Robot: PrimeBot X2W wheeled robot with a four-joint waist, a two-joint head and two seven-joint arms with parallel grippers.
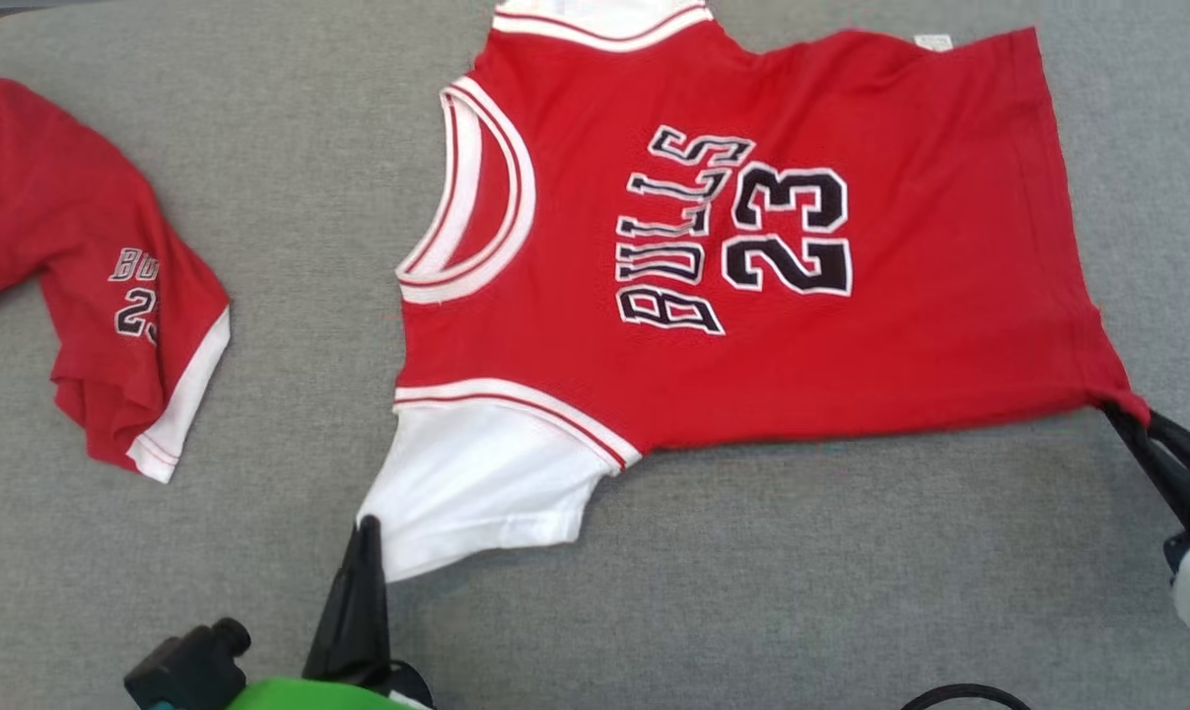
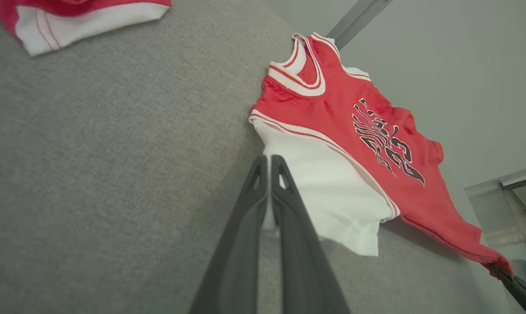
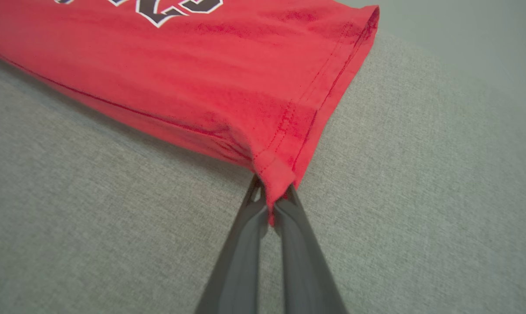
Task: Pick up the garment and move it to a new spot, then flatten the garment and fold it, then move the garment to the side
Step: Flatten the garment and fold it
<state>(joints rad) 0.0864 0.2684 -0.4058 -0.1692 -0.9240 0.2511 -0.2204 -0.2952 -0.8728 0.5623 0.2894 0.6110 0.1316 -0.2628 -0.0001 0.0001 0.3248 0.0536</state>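
My left gripper [image 1: 366, 537] was pressed shut on the near corner of the white sleeve [image 1: 466, 483], with a sliver of white cloth showing between its fingers [image 2: 241, 244] in the left wrist view. My right gripper [image 1: 1119, 416] was pinching the near hem corner [image 1: 1132, 399], which was drawn out to a point between the closed jaws. Between the two grips the jersey [image 1: 575, 325] lay spread on the grey table [image 1: 752, 592], collar to the left, hem to the right and lettering [image 1: 733, 232] facing up. Its far edge ran off the top of the head view. A second red garment [image 1: 82, 256] lay crumpled well apart on the far left. I judged the jersey light, thin and limp. It would sag between my grips the moment it left the table, and it would crease rather than hold any shape. Such a narrow pinch could slip if I tugged hard, so the doubled, stitched hem and the sleeve edge looked like the safest places to bite. To flatten it I reckoned on a gentle, even pull from both corners, keeping the cloth low over the table.
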